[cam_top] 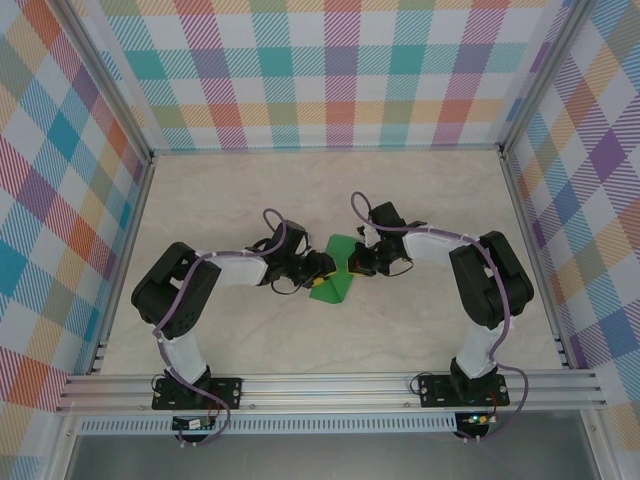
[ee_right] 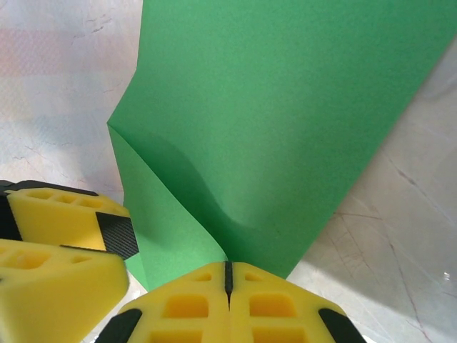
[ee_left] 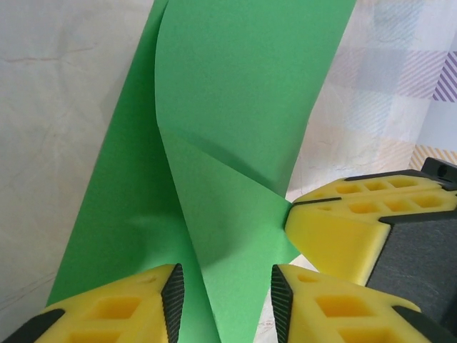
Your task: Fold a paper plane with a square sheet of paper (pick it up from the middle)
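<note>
Pinching an edge of the thin bright-green square sheet of paper (ee_right: pixel 285 128), the right gripper's (ee_right: pixel 228 275) yellow jaws are pressed together. The left gripper's (ee_left: pixel 225 293) jaws stand spread astride a folded flap. Beyond, the creased sheet stands over the pale marbled tabletop's (cam_top: pixel 420 200) middle.

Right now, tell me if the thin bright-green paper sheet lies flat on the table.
No: the paper sheet rises bent and creased off the marble table.
</note>
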`<state>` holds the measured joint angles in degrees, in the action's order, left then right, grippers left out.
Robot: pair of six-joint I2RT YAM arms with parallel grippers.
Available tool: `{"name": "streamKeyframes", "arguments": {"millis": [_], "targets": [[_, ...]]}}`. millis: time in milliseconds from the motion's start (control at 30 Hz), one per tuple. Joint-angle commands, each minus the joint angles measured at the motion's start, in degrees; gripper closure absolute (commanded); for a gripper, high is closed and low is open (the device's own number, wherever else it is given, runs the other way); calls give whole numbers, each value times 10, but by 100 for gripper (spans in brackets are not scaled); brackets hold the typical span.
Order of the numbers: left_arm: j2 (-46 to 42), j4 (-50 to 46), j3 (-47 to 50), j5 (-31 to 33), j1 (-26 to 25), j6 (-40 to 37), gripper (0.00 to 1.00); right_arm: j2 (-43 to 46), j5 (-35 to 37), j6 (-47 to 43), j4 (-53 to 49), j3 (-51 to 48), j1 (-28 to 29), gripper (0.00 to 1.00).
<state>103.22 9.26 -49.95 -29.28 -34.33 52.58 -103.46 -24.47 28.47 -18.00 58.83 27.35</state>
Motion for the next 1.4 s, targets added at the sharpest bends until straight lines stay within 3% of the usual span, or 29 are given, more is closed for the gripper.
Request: {"name": "streamKeyframes", "arguments": {"millis": [0,267,367,500,633,867,1200,1367], "targets": [[16,22,-8,-23,0,4,65,8,6,4,9,-6,-5,97],[30,33,-19,-30,0,-2,83,20,11,10,4,-5,-6,93],[26,17,-24,-16,1,-17,92,48,38,15,-11,-4,-7,80],[-1,-98,-58,38,1,-82,96,98,150,27,-76,13,-8,52],[-40,-302,-138,129,0,-176,98,153,253,44,-117,15,-11,30],[-95,-586,-287,345,-5,-296,98,229,322,64,-128,-7,-20,4],[-88,-728,-395,659,-32,-340,97,258,358,78,-145,-19,-24,0],[-21,-726,-390,730,-63,-328,97,259,367,93,-153,-24,-27,0]]}}
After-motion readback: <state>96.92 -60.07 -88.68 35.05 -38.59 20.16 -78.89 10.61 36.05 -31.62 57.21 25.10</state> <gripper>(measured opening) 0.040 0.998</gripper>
